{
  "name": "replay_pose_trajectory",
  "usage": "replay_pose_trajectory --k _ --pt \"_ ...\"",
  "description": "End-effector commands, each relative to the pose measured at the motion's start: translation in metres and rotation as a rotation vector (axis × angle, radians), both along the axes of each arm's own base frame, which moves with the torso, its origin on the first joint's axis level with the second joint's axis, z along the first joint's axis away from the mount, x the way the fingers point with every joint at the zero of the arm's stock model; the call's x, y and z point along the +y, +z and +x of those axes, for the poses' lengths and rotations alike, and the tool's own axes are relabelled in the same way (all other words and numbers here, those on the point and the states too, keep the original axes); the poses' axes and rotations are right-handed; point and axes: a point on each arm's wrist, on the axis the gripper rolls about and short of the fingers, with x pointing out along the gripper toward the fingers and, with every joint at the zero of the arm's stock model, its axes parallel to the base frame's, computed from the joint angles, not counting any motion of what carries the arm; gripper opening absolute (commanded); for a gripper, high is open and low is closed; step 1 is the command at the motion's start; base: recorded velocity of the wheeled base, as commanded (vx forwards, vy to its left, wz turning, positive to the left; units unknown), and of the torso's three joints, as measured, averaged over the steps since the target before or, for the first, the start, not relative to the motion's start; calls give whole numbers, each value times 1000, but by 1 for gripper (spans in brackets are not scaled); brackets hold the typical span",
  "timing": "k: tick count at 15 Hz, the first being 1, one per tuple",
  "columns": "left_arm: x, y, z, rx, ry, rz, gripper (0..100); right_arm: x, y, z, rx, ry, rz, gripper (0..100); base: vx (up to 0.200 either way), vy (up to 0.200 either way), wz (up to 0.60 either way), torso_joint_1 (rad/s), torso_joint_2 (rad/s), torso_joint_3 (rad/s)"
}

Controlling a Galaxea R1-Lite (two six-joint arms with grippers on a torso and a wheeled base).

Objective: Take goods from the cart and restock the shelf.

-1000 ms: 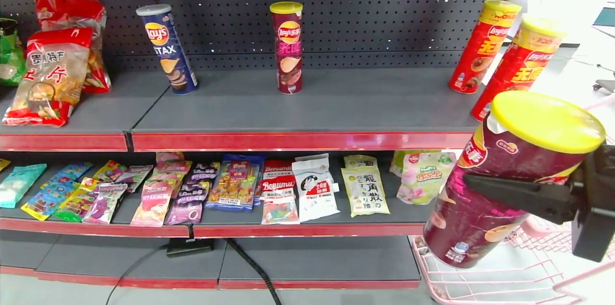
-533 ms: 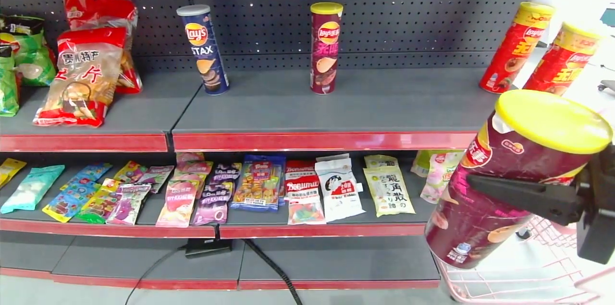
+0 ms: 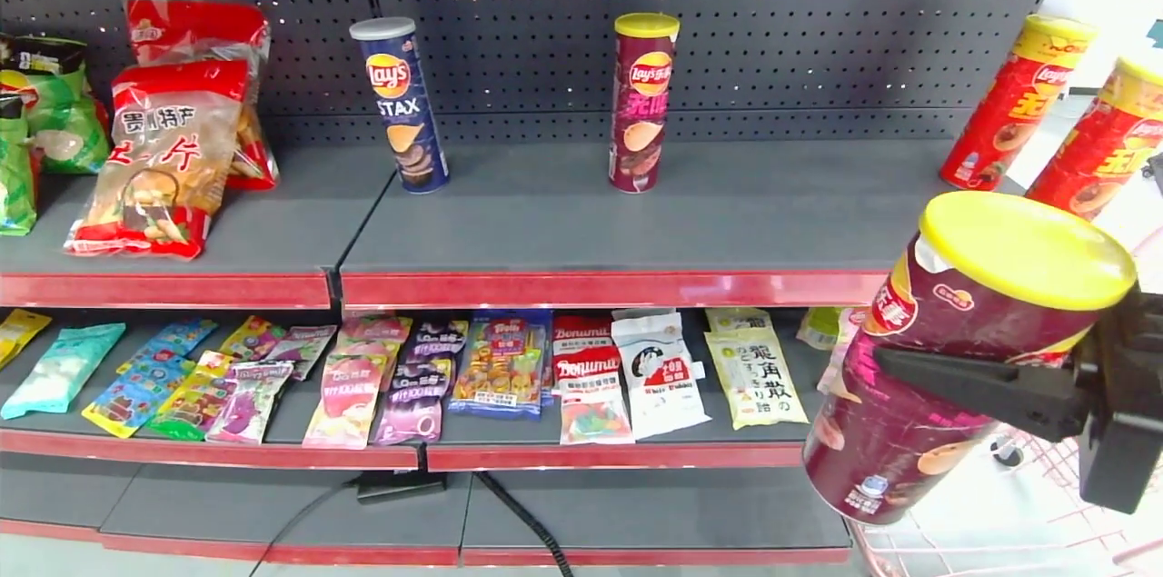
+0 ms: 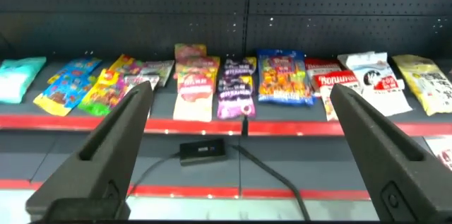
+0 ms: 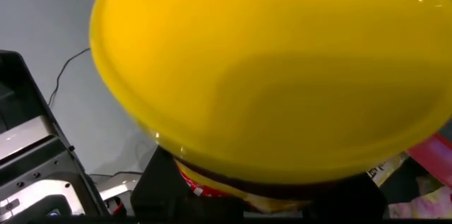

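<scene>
One right pincer holds the maroon can tilted.

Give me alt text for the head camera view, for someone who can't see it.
The right gripper holds a tilted maroon chip can with a yellow lid, near the shelf's right end, above a pink cart. The top shelf carries a matching maroon can, a blue can, two red cans and snack bags at its left.
</scene>
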Motion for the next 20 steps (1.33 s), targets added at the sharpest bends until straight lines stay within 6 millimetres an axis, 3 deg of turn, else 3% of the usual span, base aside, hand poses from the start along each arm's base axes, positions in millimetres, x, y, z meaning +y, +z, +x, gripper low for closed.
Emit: replay_pose_trajectory --k 1,12,20 --pt "0 0 0 1 0 0 100 0 1 0 -4 2 3 0 200 0 0 17 12 2" --pt "0 0 0 1 0 0 100 -1 4 0 -13 -5 10 0 200 0 0 5 2 3" --pt "0 0 0 1 0 0 100 -5 9 -7 -41 -9 24 0 0 0 0 0 0 0"
